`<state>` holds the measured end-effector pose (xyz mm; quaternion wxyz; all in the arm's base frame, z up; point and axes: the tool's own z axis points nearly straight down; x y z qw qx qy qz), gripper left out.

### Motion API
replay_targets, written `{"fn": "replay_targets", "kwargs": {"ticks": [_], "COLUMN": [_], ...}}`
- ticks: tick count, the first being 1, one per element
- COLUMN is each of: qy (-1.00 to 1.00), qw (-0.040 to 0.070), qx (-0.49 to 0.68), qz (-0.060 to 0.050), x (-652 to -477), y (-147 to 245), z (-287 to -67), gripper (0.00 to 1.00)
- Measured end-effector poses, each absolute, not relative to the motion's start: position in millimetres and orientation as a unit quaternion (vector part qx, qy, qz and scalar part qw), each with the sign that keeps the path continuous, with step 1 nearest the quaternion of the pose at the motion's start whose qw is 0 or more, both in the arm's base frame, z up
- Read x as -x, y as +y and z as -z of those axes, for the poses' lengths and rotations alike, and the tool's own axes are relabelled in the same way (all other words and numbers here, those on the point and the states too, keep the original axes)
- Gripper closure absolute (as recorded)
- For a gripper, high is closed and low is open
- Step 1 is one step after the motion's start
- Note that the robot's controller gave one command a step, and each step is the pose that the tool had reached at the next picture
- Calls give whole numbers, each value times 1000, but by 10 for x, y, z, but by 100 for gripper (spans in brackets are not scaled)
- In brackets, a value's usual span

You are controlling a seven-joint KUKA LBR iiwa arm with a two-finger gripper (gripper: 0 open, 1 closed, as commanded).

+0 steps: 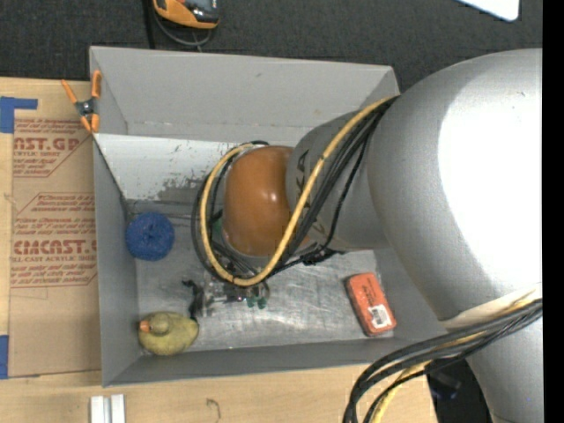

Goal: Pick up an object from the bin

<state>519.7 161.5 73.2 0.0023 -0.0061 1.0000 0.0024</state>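
Three loose things lie on the floor of the grey metal bin [113, 263]: a round blue ball of fuzzy fabric [150, 236] against the left wall, a yellowish rubber duck with an orange bill [167, 333] in the near left corner, and a flat orange rectangular block with a white label [368, 305] near the right side; they are well apart from one another. A thick silver-grey arm [458, 192] enters from the right and bends steeply down into the middle of the bin; its wrist carries a rounded orange cover [256, 201], around which yellow and black cables [209, 210] loop. Below the cover the small dark gripper [225, 295] points down, low over the scuffed bin floor; it sits between the duck and the orange block, nearer the duck, which lies just beside it to the lower left; the blue ball is up and to its left. Whether the gripper is spread or closed cannot be told, as the wrist and cables hide most of it.
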Motion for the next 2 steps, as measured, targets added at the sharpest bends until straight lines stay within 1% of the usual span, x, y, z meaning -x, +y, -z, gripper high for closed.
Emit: {"fn": "replay_targets", "kwargs": {"ticks": [2], "qy": [1000], "qw": [2], "qx": [6], "qz": [-3], "x": [-5196], "y": [1616], "z": [-732], "gripper": [100]}}
